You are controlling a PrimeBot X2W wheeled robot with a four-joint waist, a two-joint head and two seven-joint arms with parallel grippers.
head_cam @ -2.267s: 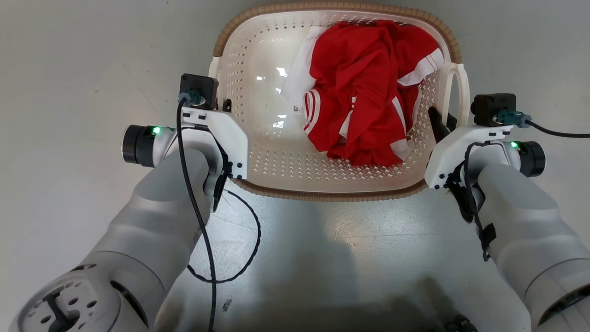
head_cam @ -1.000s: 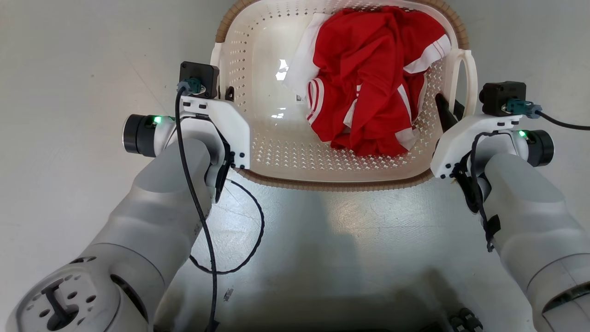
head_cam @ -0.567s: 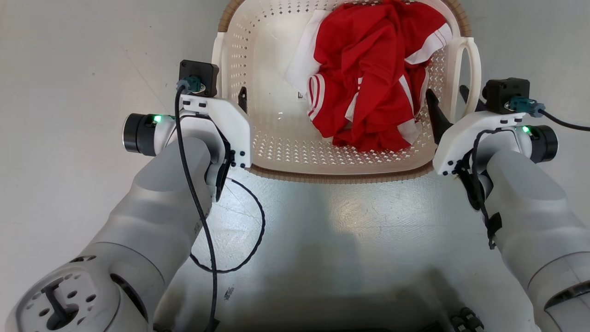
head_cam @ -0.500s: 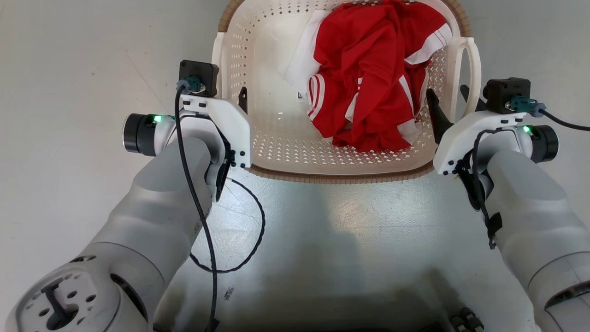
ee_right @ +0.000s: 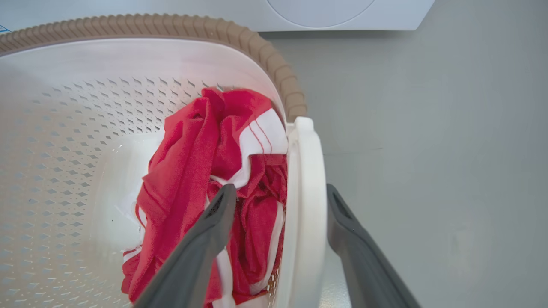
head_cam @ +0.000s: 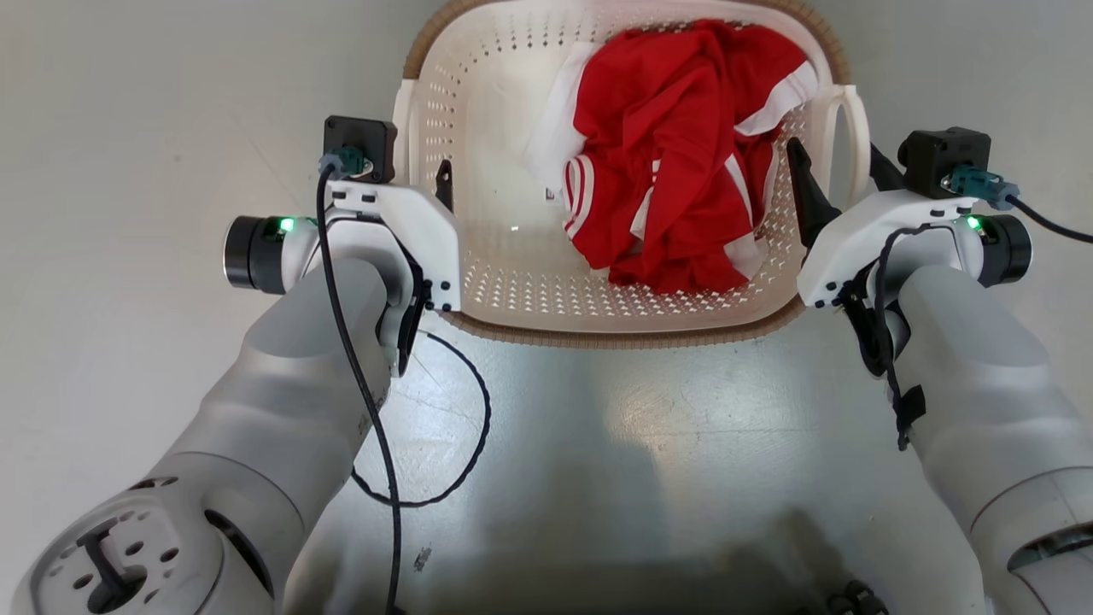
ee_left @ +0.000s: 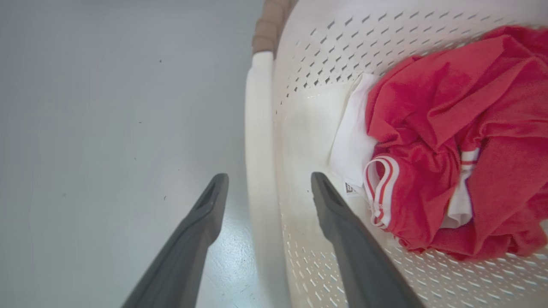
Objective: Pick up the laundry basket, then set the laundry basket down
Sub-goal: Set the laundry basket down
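One illegible tag (ee_left: pixel 351 187) on clothing (ee_left: pixel 449 141) in the laundry basket (ee_left: pixel 259 128).

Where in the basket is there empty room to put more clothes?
The cream-white perforated plastic laundry basket has a bare patch in its left half, between its left wall and the crumpled red-and-white garment, plus a strip along the near wall. The right half is crowded: the garment reaches the right wall.

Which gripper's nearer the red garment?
Right. Right gripper straddles the laundry basket at its right handle, beside the red garment; left gripper straddles the left handle, bare basket floor between.
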